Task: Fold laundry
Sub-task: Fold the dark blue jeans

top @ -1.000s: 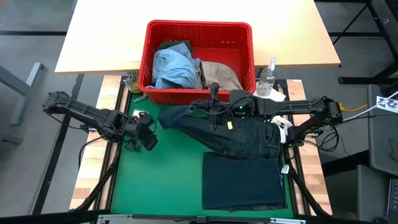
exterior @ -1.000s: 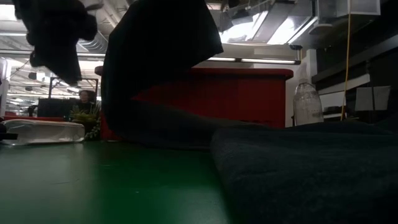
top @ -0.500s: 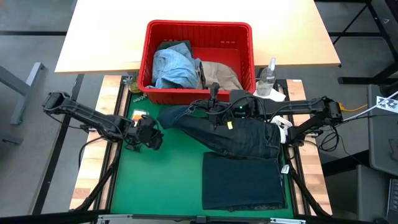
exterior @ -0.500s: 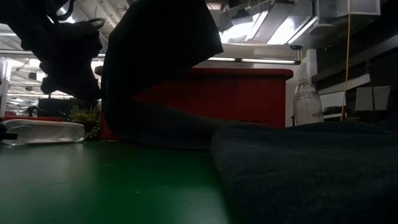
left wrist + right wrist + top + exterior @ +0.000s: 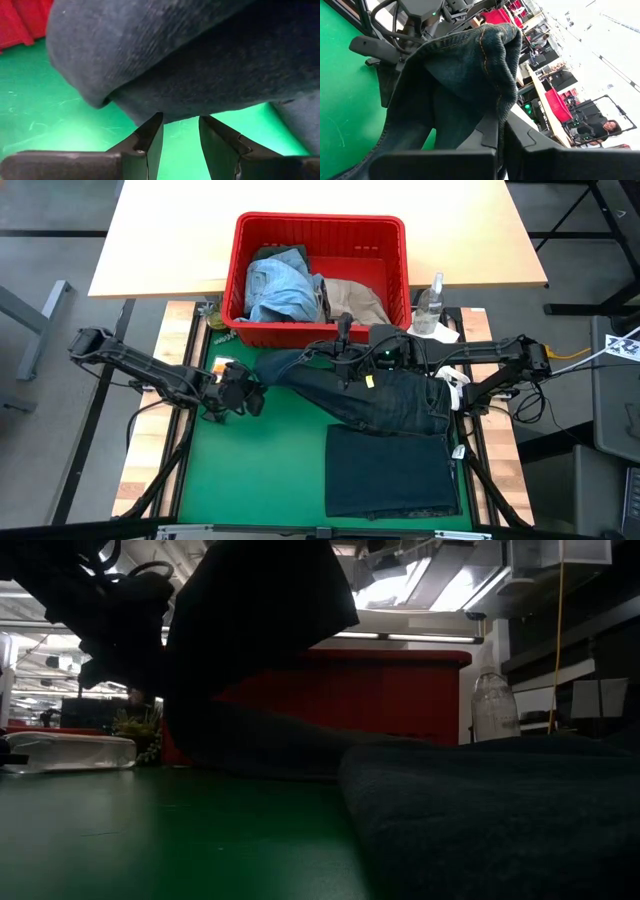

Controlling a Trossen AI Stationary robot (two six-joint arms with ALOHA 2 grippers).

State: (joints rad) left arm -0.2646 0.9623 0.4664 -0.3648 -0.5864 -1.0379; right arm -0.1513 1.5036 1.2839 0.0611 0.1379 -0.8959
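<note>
The right pincer [image 5: 343, 356] holds the dark navy jeans [image 5: 380, 395] lifted above the green mat [image 5: 260, 470].

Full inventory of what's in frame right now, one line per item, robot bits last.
Dark jeans: 1, navy, spread on the mat, one end lifted.
Folded garment: 1, dark navy, near edge of mat.
Basket: 1, red, far side of mat.
Clothes in basket: light blue denim, olive piece, khaki piece.
Bottle: 1, clear, right of basket.
White cloth: 1, under bottle.
Mat: 1, green.
Left gripper: open, at jeans' leg end.
Right gripper: shut on jeans.
</note>
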